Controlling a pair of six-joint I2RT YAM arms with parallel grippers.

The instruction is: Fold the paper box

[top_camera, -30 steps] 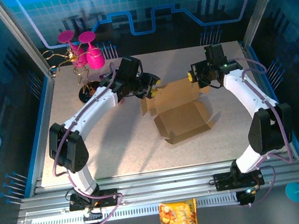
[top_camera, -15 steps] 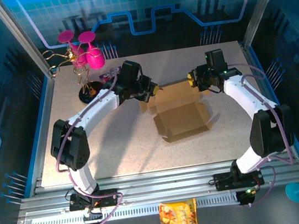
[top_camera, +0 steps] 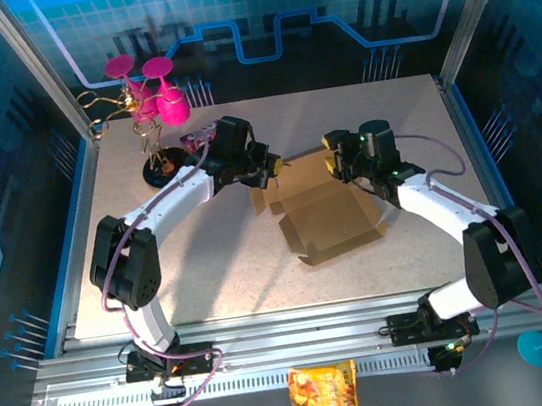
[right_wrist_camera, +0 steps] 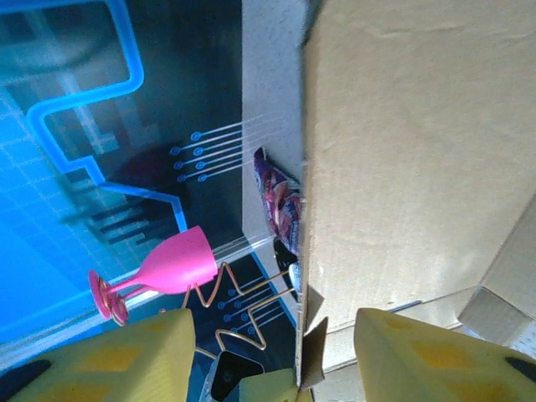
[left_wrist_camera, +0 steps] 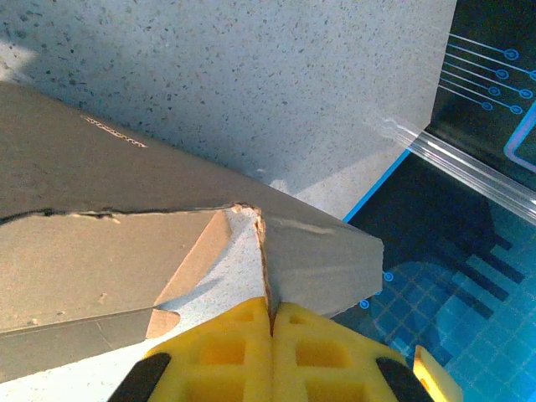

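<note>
The paper box [top_camera: 329, 217] lies open at the middle of the table [top_camera: 189, 265]. The left fingers [left_wrist_camera: 226, 339] pinch shut on its corner flap; the right fingers [right_wrist_camera: 410, 352] stand apart, straddling its raised panel's edge.

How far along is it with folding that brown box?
Roughly midway, I'd guess. Done: the paper box has a near half shaped like a shallow tray. In hand: the left hand pinches a corner flap; the right hand stands open around the rear panel's edge. Left: that rear panel is not yet folded over the tray.
</note>
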